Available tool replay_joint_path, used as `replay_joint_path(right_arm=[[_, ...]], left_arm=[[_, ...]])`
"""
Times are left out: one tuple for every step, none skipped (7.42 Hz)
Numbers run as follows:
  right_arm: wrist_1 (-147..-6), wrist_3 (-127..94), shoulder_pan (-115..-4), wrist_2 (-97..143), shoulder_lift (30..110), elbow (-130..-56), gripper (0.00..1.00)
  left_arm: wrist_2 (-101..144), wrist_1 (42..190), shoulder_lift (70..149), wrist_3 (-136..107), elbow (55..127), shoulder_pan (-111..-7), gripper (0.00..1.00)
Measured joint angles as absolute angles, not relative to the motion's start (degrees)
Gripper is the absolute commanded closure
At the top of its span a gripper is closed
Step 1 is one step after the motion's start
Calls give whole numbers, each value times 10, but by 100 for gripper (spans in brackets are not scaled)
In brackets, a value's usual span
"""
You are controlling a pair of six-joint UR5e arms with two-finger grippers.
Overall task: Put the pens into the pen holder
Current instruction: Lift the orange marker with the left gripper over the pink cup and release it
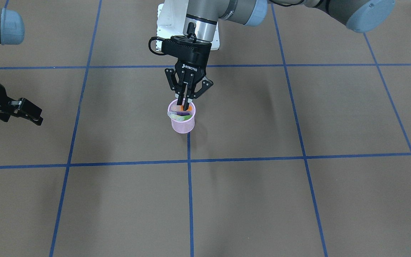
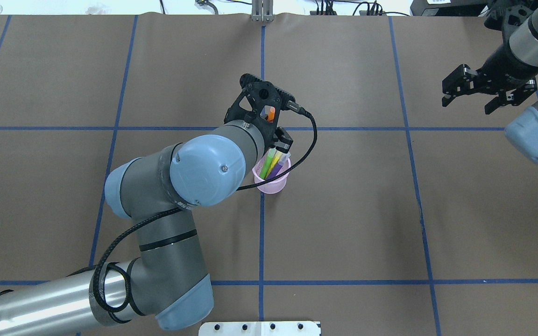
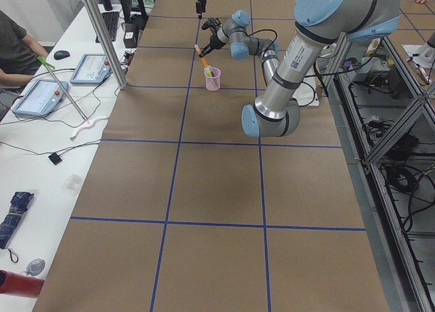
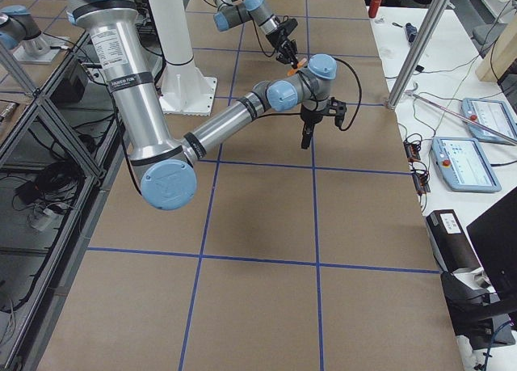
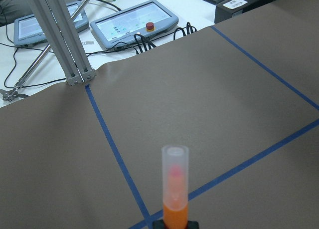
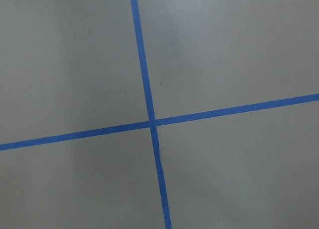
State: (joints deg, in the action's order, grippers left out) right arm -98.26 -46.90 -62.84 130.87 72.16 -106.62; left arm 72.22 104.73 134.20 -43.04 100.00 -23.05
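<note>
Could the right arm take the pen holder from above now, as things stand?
Probably not. The left gripper hangs right over the pen holder, shut on the orange pen, and blocks the top. The right gripper stands open, far off to the side; only the holder's outer wall looks free.

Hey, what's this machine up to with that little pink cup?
The left gripper is shut on an orange pen and holds it at the mouth of the pink pen holder, where green, yellow-green and purple pens already stand. The right gripper hangs open off to the side, holding nothing.
</note>
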Motion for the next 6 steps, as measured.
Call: replay_joint_path(right_arm=[[-983,-469,-628,1309,722,-1066,1],[-983,-469,-628,1309,722,-1065,1],[-983,-469,-628,1309,722,-1064,0],[-983,-468,-628,1309,722,-1063,1],[-983,-468,-628,1309,722,-1063,1],[-983,-468,-628,1309,722,-1062,0]], left_arm=[[718,1049,1341,-432,998,-217,100],[716,1050,1342,-431,995,-206,100],[716,1050,1342,-429,991,-201,82],[716,1050,1343,-427,986,-199,46],[715,1050,1343,-426,982,-198,37],[715,1050,1343,-426,980,-198,6]])
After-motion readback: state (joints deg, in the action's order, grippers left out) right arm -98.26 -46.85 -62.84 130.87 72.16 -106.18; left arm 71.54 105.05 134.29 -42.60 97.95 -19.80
